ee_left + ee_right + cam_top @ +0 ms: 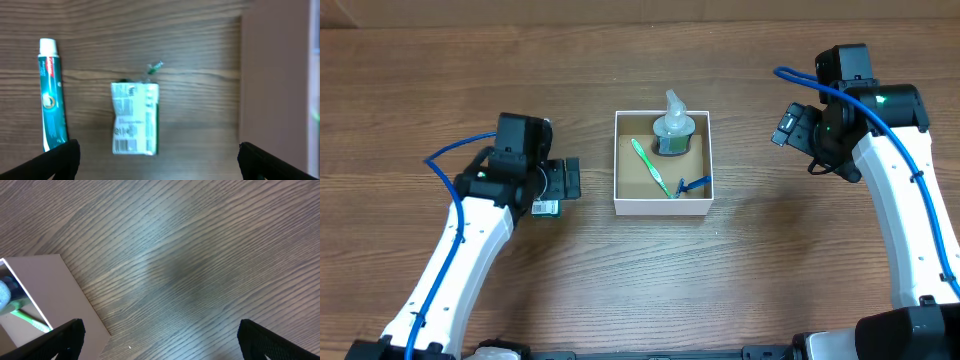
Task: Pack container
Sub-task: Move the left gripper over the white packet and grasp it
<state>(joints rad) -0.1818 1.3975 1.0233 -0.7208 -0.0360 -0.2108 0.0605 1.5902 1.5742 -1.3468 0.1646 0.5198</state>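
Left gripper (pixel 159 167) and right gripper (pixel 162 345) are both hanging over the counter (pixel 200 255) with jaws apart.
Between them the container (pixel 660 207) is sitting on the counter, carrying a green toothbrush (pixel 650 166); a toothpaste tube (pixel 52 95) and a small white-green packet (pixel 135 118) are lying outside it, near the left gripper.

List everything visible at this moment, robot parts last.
container: one, white walls, brown floor, table centre
toothbrush: one, green, lying in the container
blue item: one, in the container beside the toothbrush; kind unclear
pump bottle: one, clear with a dark label, in the container
toothpaste tube: one, teal, white cap, on the table
packet: one, white and green, beside the tube
table: one, brown wood
left gripper: open, empty
right gripper: open, empty
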